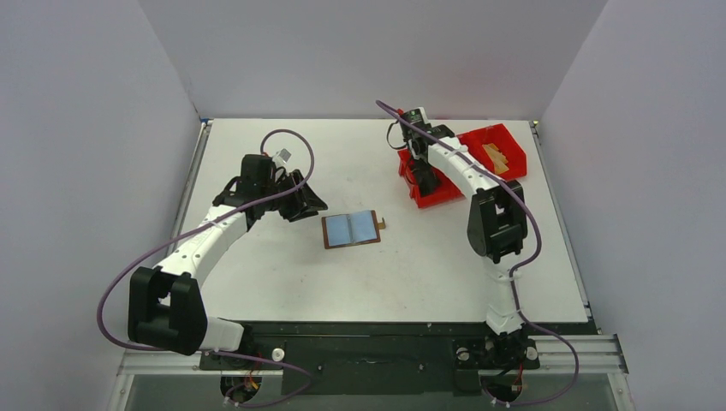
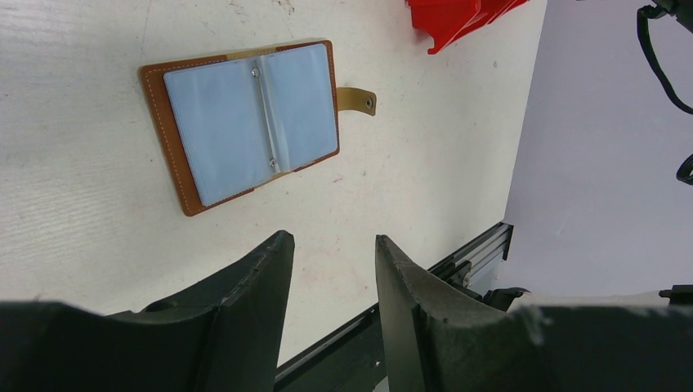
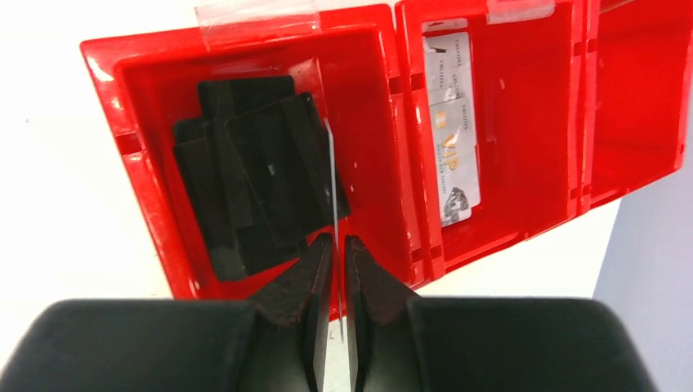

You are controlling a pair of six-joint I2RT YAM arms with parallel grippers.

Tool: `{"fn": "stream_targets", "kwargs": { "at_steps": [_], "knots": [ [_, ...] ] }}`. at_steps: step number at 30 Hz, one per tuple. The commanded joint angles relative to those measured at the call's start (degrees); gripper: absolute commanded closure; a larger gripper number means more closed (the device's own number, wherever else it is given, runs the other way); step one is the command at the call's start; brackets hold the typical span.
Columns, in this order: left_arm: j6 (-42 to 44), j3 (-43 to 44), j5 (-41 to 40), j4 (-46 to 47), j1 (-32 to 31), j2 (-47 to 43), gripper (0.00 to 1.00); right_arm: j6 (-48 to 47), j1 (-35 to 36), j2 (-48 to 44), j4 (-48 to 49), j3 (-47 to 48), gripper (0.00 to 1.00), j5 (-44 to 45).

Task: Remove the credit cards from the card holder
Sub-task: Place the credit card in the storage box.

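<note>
The brown card holder (image 1: 351, 229) lies open on the table, its pale blue pockets (image 2: 245, 122) facing up and its tab pointing right. My left gripper (image 1: 310, 204) hovers just left of it, open and empty (image 2: 333, 239). My right gripper (image 1: 419, 167) hangs over the left compartment of the red bin (image 1: 462, 163). A thin credit card (image 3: 333, 163) stands edge-on between its fingertips (image 3: 337, 238). The jaws are a hair apart, with a sliver of gap on each side of the card. Several black credit cards (image 3: 245, 180) lie piled beneath it.
The red bin's wall (image 3: 122, 122) encloses the black pile. Its middle compartment holds a pale card marked VIP (image 3: 451, 122). Something tan lies in the right compartment (image 1: 495, 157). White walls close in the table on three sides.
</note>
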Motion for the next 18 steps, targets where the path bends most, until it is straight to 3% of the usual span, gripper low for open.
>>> {"fn": "stream_targets", "kwargs": {
  "at_steps": [1,4,10,18],
  "knots": [
    [0.1,1.3,0.7,0.7,0.2,-1.7,0.61,-1.9,0.7,1.4,0.3,3.4,0.89,4.8],
    [0.1,1.6,0.6,0.4,0.1,-1.7,0.61,-1.8,0.8,2.0,0.2,4.0,0.77,4.9],
    [0.1,1.8,0.1,0.2,0.2,-1.3,0.61,0.6,1.1,-0.9,-0.9,4.9,0.63,1.3],
    [-0.6,1.1,-2.4,-0.1,0.2,-1.4,0.61,9.1,2.5,-10.4,-1.9,1.1,0.52,-7.6]
  ]
}}
